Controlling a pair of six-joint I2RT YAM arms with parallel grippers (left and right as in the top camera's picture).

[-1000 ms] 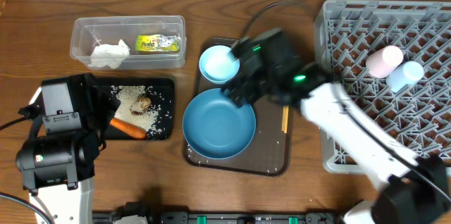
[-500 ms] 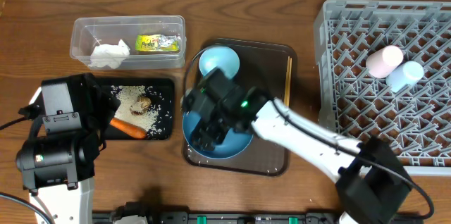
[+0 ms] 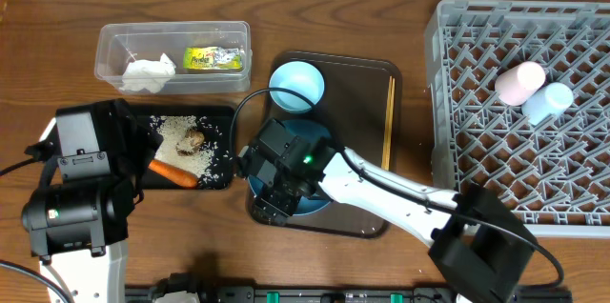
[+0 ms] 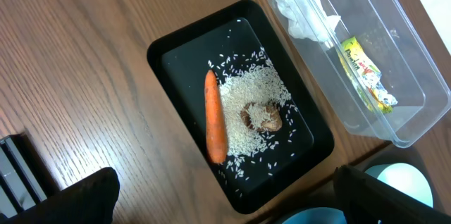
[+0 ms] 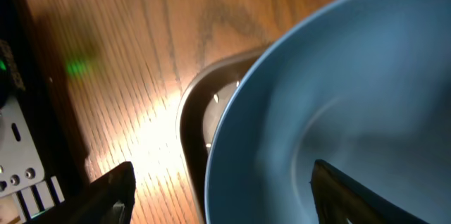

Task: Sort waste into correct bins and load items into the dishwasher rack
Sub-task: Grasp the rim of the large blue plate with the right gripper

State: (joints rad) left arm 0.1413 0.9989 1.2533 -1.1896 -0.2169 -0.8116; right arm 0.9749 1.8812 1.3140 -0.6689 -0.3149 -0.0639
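My right gripper [image 3: 270, 193] is open over the left front edge of the large blue plate [image 3: 313, 131] on the brown serving tray. In the right wrist view its gripper [image 5: 236, 203] straddles the plate's rim [image 5: 338, 97]. My left gripper [image 4: 232, 210] is open and empty above the black tray [image 4: 176, 62], which holds the carrot [image 4: 215, 118], rice [image 4: 246, 104] and the food lump [image 4: 262, 118]. The clear tub [image 3: 107, 36] holds the tissue [image 3: 146, 72] and the wrapper [image 3: 213, 57]. The small bowl [image 3: 296, 86] and the chopsticks [image 3: 389, 122] lie on the serving tray.
The grey rack [image 3: 496, 151] stands at the right with the whitish-pink cup [image 3: 519, 82] and the pale-blue cup [image 3: 551, 100] in its far part. The brown serving tray [image 3: 357, 84] lies between the black tray and the rack. My right arm stretches across the serving tray's front.
My right arm has swung left from near the small bowl and come down to the plate's left front edge. The left arm has not moved.
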